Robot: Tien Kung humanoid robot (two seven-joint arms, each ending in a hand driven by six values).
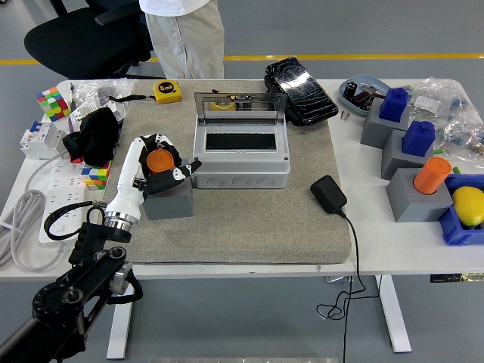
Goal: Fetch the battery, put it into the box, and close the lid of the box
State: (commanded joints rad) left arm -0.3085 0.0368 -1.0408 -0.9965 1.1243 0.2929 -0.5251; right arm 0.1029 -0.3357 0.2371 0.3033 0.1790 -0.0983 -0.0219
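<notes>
Only the left arm is up, coming in from the lower left of the frame, black links low down and a white forearm angling up toward centre-left. Its hand [159,160] has its black-tipped fingers [165,141] curled in, with the thumb poking right.
</notes>
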